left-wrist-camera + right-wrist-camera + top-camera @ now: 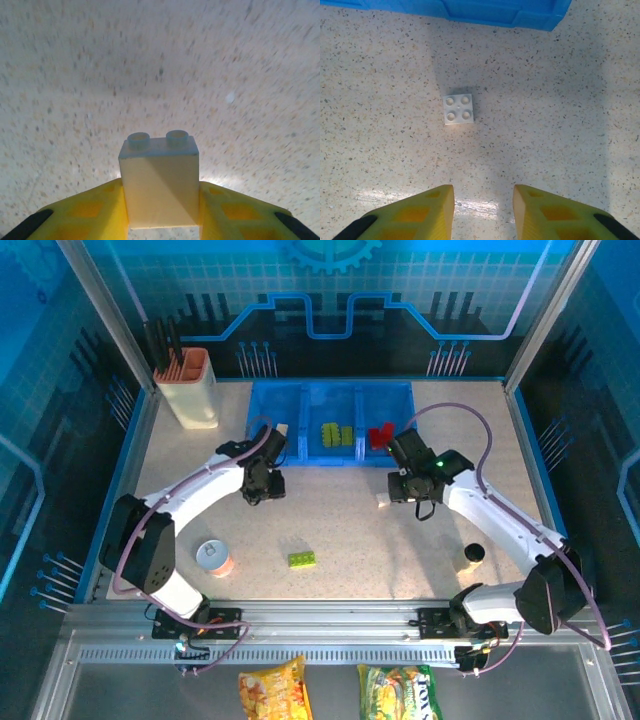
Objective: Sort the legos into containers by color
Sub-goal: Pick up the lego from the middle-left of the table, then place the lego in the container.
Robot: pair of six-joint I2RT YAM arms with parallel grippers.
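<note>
The speckled surface (pixel 350 530) carries everything. Against its far edge lies the blue tray (pixel 275 405) of three adjoining bins. The middle bin holds green bricks (pixel 336 434) and the right bin holds red bricks (pixel 380 435). A pale shape in the left bin may be another brick, though it is too small to tell.

The left arm (pixel 200 485) reaches in towards the tray's left end, and the right arm (pixel 490 505) reaches towards its right end. A beige utensil holder (pixel 192 390) with dark handles stands at the far left corner. Two snack packets (pixel 273 692) lie off the surface in front of the arm bases.

A round can (pixel 213 558) sits near the left arm's base. A small dark-topped jar (pixel 473 556) stands near the right arm's.

The left fingers (pixel 112 202) are clenched on a cream brick (pixel 159 182), studs pointing away, held clear above the surface. The right fingers (pixel 442 205) stand apart with nothing between them. A white brick (pixel 458 109) with four studs lies on the surface ahead of them, just short of the tray. A lone green brick (pixel 302 559) lies on the surface between the arms, well apart from both.
</note>
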